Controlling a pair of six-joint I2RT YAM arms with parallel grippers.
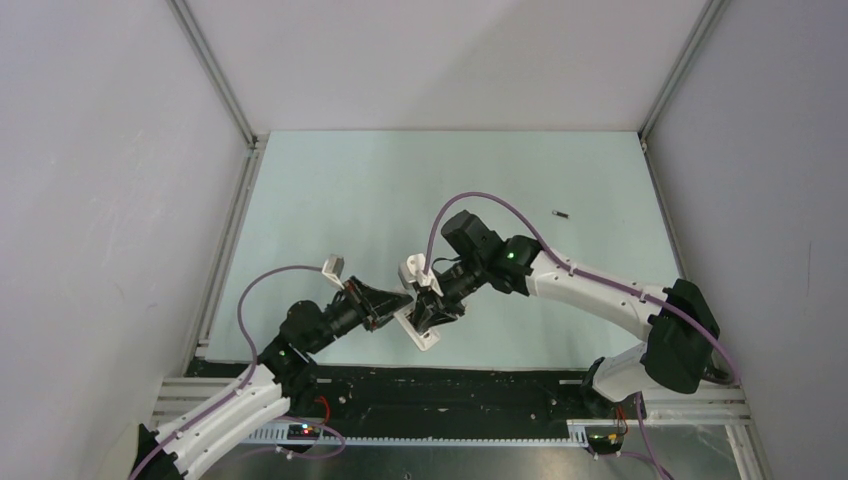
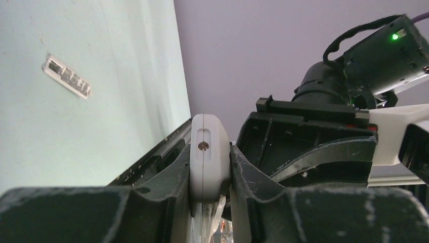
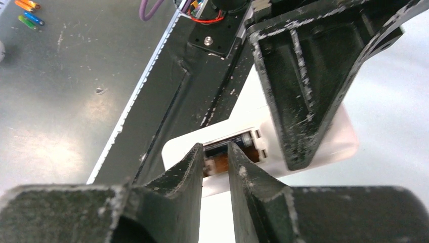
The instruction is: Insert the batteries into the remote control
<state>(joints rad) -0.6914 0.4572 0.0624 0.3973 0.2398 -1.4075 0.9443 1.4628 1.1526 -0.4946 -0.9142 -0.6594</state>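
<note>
White remote control (image 2: pixel 207 167) is clamped tight in your left gripper (image 1: pixel 403 302), both fingers pressed flat on its front and back faces, held up off the pale green table (image 1: pixel 330 200) near the front edge, roughly in the middle between the two arms. It's back-side up, with the recess open towards the right wrist camera.

One battery (image 3: pixel 240 140) is lying down in that recess, metallic end pointing away from your right gripper (image 3: pixel 216 150). That gripper's tips are poked right into the recess over the battery's near end, jaws only a narrow slit apart. Honestly can't tell if they're actually pinching it or just sitting either side.

A pale strip with dark marks is on its own, well off on the far right of the table.

That same strip is lying flat on the table in the left wrist view
</note>
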